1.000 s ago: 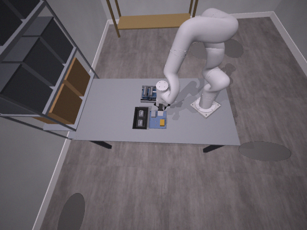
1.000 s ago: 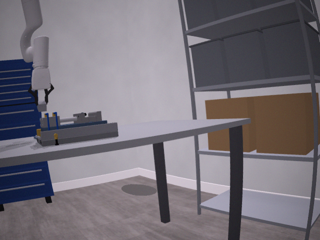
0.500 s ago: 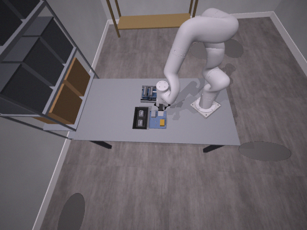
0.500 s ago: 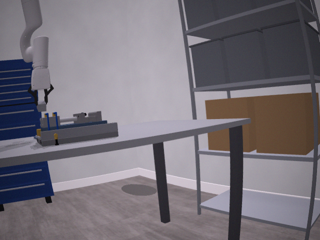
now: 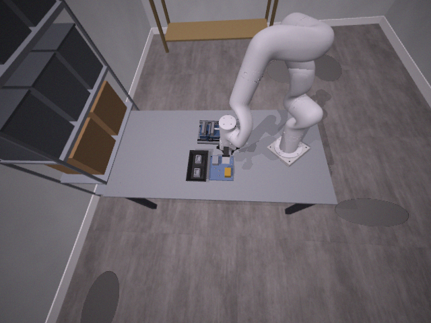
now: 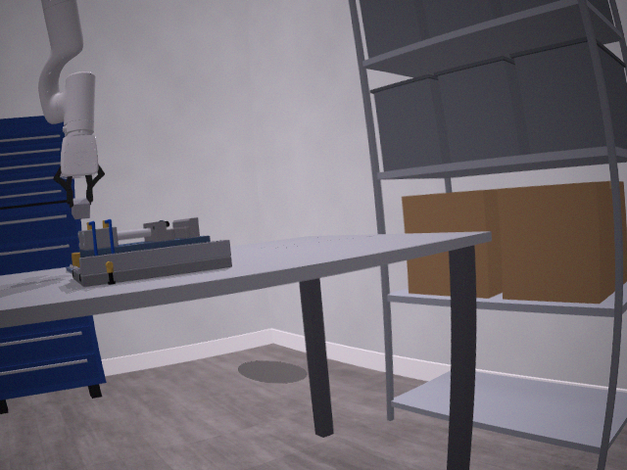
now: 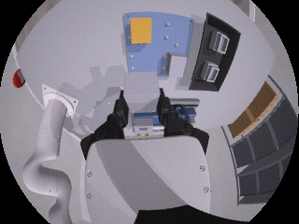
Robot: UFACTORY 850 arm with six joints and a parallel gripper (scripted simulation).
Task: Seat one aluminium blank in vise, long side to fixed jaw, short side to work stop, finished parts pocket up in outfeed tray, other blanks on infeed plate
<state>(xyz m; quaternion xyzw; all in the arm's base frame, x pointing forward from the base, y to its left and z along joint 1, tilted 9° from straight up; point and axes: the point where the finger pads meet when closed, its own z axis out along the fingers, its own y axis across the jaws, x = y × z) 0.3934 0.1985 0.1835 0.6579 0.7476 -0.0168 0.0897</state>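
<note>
My gripper (image 6: 80, 198) is shut on a grey aluminium blank (image 6: 80, 209) and holds it well above the table, near the hose end of the vise (image 6: 162, 230). In the top view the gripper (image 5: 227, 151) hangs between the vise (image 5: 209, 131) and the blue infeed plate (image 5: 221, 168). The held blank (image 7: 142, 89) shows between the fingers in the wrist view. On the plate lie a brass blank (image 5: 228, 171) and a second aluminium blank (image 5: 215, 159). The black outfeed tray (image 5: 197, 165) holds two finished parts (image 5: 198, 159) (image 5: 197, 171), lying flat.
The arm's base plate (image 5: 288, 149) stands on the table to the right of the plate. A shelf rack with brown boxes (image 5: 93, 138) stands off the table's left end. A blue drawer cabinet (image 6: 35, 243) stands behind the table.
</note>
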